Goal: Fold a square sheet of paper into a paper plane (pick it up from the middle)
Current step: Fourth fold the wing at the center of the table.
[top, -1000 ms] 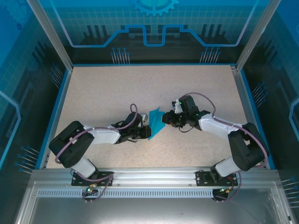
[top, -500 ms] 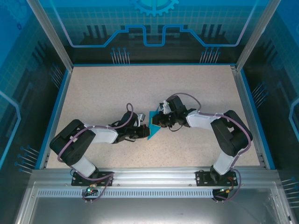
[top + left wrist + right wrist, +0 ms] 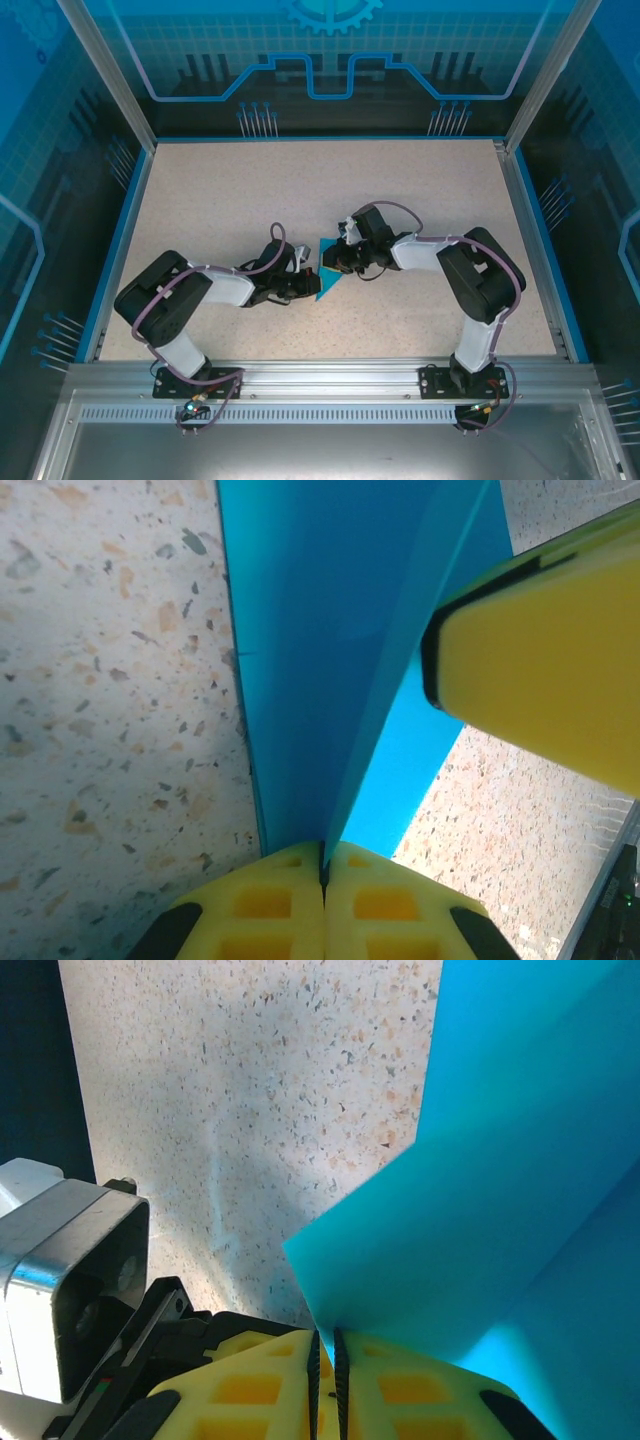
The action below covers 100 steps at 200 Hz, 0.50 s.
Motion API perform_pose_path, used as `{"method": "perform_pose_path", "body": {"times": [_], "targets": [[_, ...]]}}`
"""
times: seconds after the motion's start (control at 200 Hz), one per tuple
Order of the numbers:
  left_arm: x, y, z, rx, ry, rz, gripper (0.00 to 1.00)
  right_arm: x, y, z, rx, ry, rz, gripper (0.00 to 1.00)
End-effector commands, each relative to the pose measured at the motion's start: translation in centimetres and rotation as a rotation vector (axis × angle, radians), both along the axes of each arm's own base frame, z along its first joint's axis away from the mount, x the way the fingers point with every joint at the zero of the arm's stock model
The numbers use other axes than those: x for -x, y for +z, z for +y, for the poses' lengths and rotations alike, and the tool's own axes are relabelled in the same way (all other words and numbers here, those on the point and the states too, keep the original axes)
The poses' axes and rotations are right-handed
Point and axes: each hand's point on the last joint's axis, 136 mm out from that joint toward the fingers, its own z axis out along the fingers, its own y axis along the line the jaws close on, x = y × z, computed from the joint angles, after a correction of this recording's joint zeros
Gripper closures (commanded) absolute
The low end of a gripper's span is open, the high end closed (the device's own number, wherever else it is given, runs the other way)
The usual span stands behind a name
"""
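Observation:
The teal-blue sheet of paper [image 3: 326, 272], folded along a sharp crease, stands up off the table between the two grippers. In the left wrist view the paper [image 3: 305, 630] runs up from my left gripper [image 3: 323, 858], which is shut on the crease. One yellow finger [image 3: 545, 670] of the right gripper reaches in from the upper right. My right gripper [image 3: 325, 1340] is almost shut at a lower corner of one flap of the paper [image 3: 520, 1160], with the thin edge between its ribbed pads. From above, the left gripper [image 3: 310, 285] and right gripper [image 3: 337, 258] meet at the sheet.
The speckled tabletop [image 3: 250, 190] is walled by a blue rim and clear panels, with a metal rail [image 3: 320, 385] at the near edge. The left arm's dark and silver body [image 3: 70, 1280] sits close at the lower left of the right wrist view.
The right arm swung left to the paper and its jaws narrowed around the flap's edge. The left gripper kept its hold and barely moved.

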Motion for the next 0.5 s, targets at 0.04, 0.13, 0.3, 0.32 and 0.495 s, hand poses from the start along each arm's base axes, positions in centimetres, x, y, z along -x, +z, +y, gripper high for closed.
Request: {"method": "perform_pose_path", "body": {"times": [0.04,0.13,0.3,0.32,0.495], "targets": [[0.4,-1.1,0.7,0.000,0.024,0.056,0.94,-0.6,0.1,0.2,-0.007,-0.003,0.000,0.85],[0.5,-1.5,0.7,-0.008,0.027,0.080,0.95,-0.8,-0.2,-0.2,0.003,-0.015,0.002,0.85],[0.6,-1.8,0.7,-0.005,0.032,0.108,0.95,-1.0,-0.8,-0.3,-0.006,-0.016,0.015,0.85],[0.6,-1.9,0.7,-0.006,0.030,0.111,0.95,-1.1,-0.8,-0.3,-0.010,-0.016,0.014,0.85],[0.6,-2.3,1.0,-0.016,0.050,0.143,0.95,-1.4,-1.1,-0.7,-0.015,-0.028,0.015,0.85]]}}
